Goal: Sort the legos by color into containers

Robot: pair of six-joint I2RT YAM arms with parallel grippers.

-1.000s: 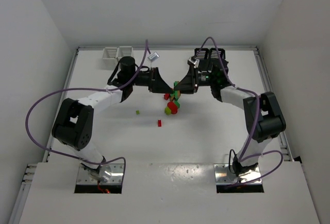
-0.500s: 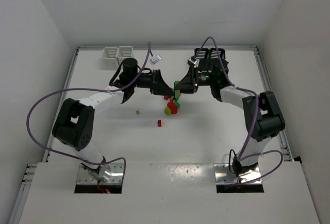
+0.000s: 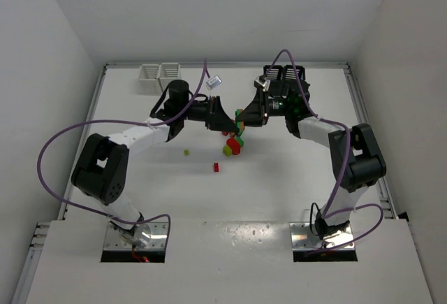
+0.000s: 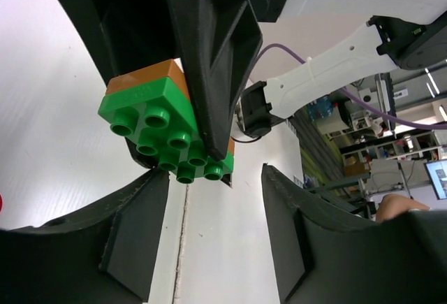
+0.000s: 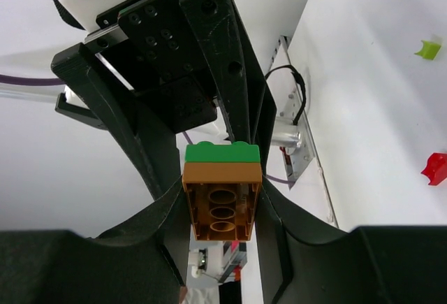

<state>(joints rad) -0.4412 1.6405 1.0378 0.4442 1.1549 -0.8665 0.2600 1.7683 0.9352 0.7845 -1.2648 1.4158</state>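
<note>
A white bench [image 3: 279, 178] stands enclosed by plain white walls [image 3: 230, 10] on three sides. Two metal plates [image 3: 157, 244] sit in cut-outs at its near edge. In the left wrist view, cluttered shelving [image 4: 349, 129] and a lit screen [image 4: 440, 177] show beyond the bench.

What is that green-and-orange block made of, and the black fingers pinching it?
Block: looks like hard moulded plastic, smooth with a slight sheen, judging by its crisp round studs and the hollow tubes underneath. Right gripper's fingers: probably matte black plastic, possibly 3D-printed, since the surface is dull and the edges slightly rough. Hard to be sure.
</note>
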